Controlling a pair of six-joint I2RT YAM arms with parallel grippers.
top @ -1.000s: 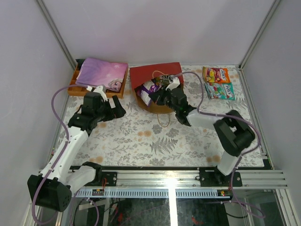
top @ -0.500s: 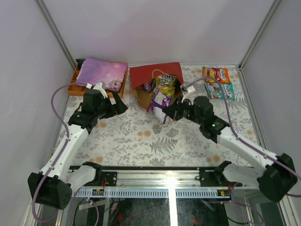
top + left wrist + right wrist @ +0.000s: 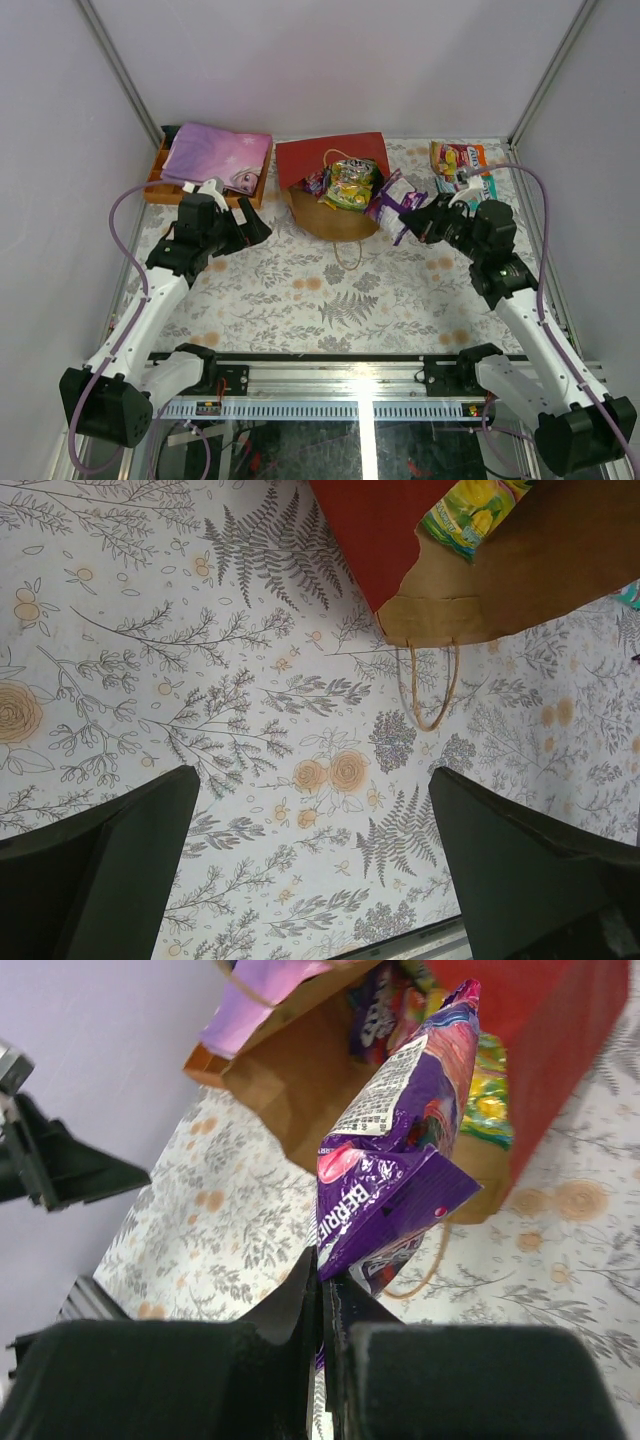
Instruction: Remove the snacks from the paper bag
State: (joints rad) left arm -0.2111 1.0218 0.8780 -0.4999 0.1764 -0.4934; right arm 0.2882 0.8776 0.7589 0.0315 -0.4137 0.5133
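The paper bag (image 3: 330, 158) lies on its side at the back middle, red outside and brown inside, its mouth toward me. A yellow-green packet (image 3: 350, 185) and other snacks show in the mouth. My right gripper (image 3: 420, 222) is shut on a purple packet (image 3: 393, 205) and holds it above the table just right of the bag. In the right wrist view that purple packet (image 3: 400, 1160) stands up from the pinched jaws (image 3: 325, 1300). My left gripper (image 3: 250, 228) hangs open left of the bag with nothing between its fingers (image 3: 315, 870). An orange pack (image 3: 460, 157) and a green pack (image 3: 480, 192) lie at the back right.
A shallow orange tray (image 3: 158, 190) holding a pink-purple cloth (image 3: 215, 155) sits at the back left. The bag's beige handle (image 3: 425, 690) loops onto the floral tablecloth. Enclosure walls stand on three sides, and a metal rail (image 3: 360, 385) runs along the near edge.
My right arm has swung back to the right, drawing the purple packet out of the bag's mouth and past its right side. The left arm has barely moved.
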